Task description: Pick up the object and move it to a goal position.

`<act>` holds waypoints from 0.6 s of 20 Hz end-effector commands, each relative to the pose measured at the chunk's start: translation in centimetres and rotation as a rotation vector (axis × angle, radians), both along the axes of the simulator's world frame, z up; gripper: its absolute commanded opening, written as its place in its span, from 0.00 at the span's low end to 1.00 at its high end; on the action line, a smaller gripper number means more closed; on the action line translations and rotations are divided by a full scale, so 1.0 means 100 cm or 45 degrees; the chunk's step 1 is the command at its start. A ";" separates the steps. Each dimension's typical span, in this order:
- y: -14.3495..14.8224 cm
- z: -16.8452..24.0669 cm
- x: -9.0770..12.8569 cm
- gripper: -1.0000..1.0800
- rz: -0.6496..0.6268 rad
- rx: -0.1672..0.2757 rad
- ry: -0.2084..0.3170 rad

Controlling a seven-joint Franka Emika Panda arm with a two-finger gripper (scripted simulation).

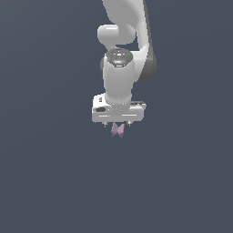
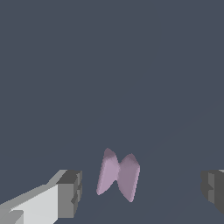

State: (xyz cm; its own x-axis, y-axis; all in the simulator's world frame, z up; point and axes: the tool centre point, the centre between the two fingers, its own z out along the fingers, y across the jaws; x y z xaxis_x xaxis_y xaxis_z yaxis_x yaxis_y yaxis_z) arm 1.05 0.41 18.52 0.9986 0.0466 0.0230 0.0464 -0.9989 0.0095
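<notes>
The object is a small pale purple piece shaped like a bow tie or hourglass (image 1: 118, 129), lying on the dark grey floor. In the wrist view it (image 2: 118, 174) sits between my two fingers, with clear gaps on both sides. My gripper (image 1: 118, 124) hangs directly over it on the white arm, pointing straight down, and leaves it in plain sight in the exterior view. The jaws are wide open and touch nothing. One dark finger pad (image 2: 70, 194) and the other (image 2: 213, 189) show at the picture's two sides. No goal marker shows in either view.
The flat dark grey floor (image 1: 50, 182) fills both views. The white arm (image 1: 123, 41) rises from the gripper toward the top of the exterior view.
</notes>
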 end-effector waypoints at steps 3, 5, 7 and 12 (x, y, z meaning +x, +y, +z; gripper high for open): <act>0.001 -0.004 -0.002 0.96 -0.010 0.001 0.002; 0.001 -0.010 -0.005 0.96 -0.025 0.002 0.003; 0.001 -0.017 -0.009 0.96 -0.045 0.004 0.005; 0.003 -0.043 -0.025 0.96 -0.119 0.010 0.013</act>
State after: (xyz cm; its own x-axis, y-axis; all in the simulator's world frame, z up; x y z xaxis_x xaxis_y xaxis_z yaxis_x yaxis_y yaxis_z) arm -0.91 0.67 15.10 0.9995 -0.0278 0.0158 -0.0278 -0.9996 0.0030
